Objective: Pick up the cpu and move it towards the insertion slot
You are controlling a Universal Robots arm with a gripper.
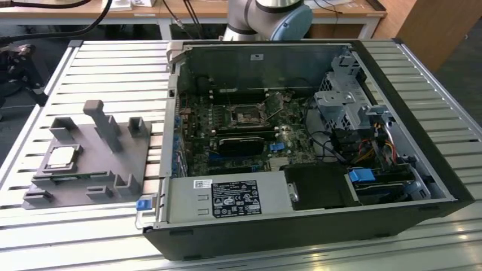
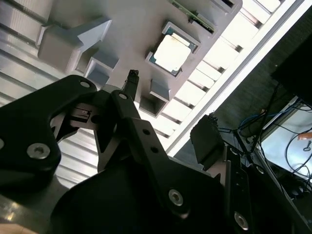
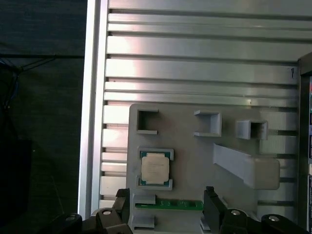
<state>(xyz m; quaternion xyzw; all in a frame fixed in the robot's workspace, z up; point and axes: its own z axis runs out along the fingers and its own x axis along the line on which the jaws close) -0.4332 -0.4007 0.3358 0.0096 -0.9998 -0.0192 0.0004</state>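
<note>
While the tool (image 3: 165,194) hangs above the grey holder (image 3: 195,165) with its jaws wide apart and nothing between them, we find the cpu (image 3: 155,168) lying flat in its shallow square pocket, untouched. In the exterior view the holder sits on the slatted worktop (image 1: 113,62) at the exterior view's left of the open computer case (image 1: 301,231). The insertion slot (image 1: 247,116) lies well apart from the chip, down on the board inside the case.

We judge three hazards:

1. **Wrong target.** In the first wrist view the fingers (image 3: 210,197) straddle the green memory stick (image 3: 168,205), which lies just beside the pocket. A descent on this line could close on the stick or strike the pocket's raised corners rather than take the chip.
2. **Poor grip.** The chip is thin and sits low between those corners, so little edge is offered. An off-centre pinch could tilt it, and a tilted chip may slip out during carriage.
3. **Loose holder.** We see nothing that fastens the holder to the worktop, so a finger catching a wall could drag it and spoil the alignment.

Near the slot, the case wall, the cables (image 1: 331,144) and the metal drive cage (image 1: 335,107) crowd the approach, and a low or skewed path could snag them.
</note>
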